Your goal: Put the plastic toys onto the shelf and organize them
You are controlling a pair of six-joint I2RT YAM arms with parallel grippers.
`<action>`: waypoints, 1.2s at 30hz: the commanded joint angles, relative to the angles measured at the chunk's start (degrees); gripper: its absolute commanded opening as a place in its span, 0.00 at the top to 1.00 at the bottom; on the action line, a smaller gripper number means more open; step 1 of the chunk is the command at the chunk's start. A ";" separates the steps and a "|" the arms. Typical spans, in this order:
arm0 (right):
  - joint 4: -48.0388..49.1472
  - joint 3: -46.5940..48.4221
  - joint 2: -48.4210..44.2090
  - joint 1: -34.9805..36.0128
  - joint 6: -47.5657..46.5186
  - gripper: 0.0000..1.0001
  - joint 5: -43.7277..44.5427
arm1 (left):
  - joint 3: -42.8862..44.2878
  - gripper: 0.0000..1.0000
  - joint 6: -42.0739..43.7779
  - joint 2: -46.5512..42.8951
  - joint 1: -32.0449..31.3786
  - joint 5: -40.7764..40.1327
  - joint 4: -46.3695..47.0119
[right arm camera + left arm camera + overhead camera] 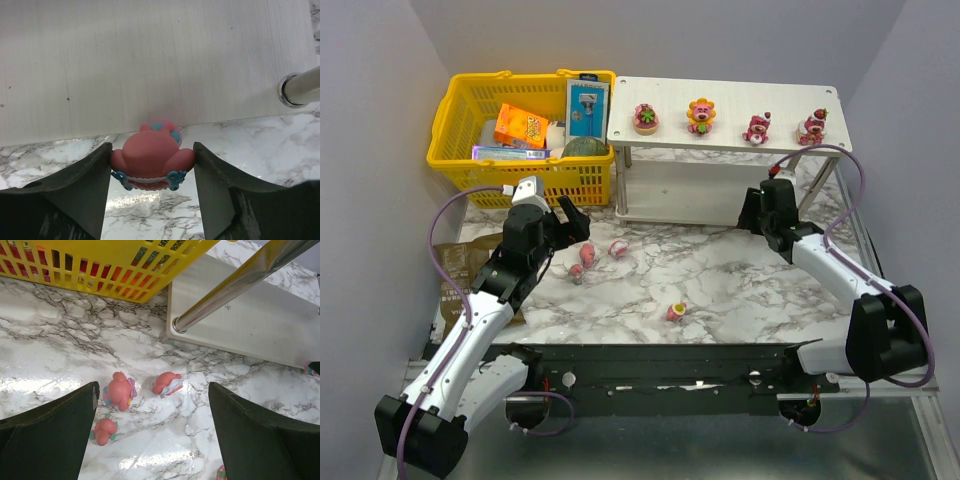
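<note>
The shelf stands at the 12-to-1 o'clock end of the marble table; a yellow basket sits just beside it at 11 o'clock, holding an orange box and a blue card pack; along the shelf's top board four figures stand upright in a row, well apart: a red-and-green toy, a yellow-petalled toy, a pink bear and a second pink bear; the right gripper is low at 3 o'clock, in front of the shelf's lower board, and its wrist view shows both fingers pressed against the sides of a pink toy with blue trim, just at the board's front edge; whether that toy touches the marble I cannot tell; the left gripper hangs at 9 o'clock with its jaws spread wide and nothing between them; below it on the table lie three loose figures close together: a toppled pink toy, a pink-and-white toy on its side and a small pink toy nearest the left finger; a lone toy lies apart at 6 o'clock, near the table's front edge.
</note>
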 commanded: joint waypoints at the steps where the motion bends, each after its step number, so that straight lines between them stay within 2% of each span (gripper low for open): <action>1: 4.25 -1.66 -3.70 -0.70 -0.02 0.54 -3.87 | 1.21 0.01 0.62 -0.08 -0.12 -0.40 0.12; 9: -1.28 -7.98 -10.47 1.75 5.78 0.54 -10.82 | 0.86 0.01 0.71 0.71 -0.12 1.18 0.91; 13: -7.77 -10.88 -12.67 5.88 10.68 0.54 -9.60 | 0.24 0.01 0.71 0.80 -0.12 2.67 1.96; 20: -12.18 -15.28 -12.85 10.28 15.45 0.54 -7.22 | 0.42 0.01 0.45 1.94 -0.12 3.64 2.40; 26: -12.63 -15.03 -9.95 10.90 15.19 0.52 -6.34 | 0.51 0.01 0.36 2.64 -0.12 4.26 2.58; 31: -11.58 -14.76 -8.98 10.99 14.66 0.44 -5.73 | 0.33 0.01 0.36 2.56 -0.12 4.35 2.49; 36: -10.26 -15.37 -9.07 11.25 13.52 0.40 -5.46 | 0.15 0.01 0.27 2.12 -0.12 4.08 2.32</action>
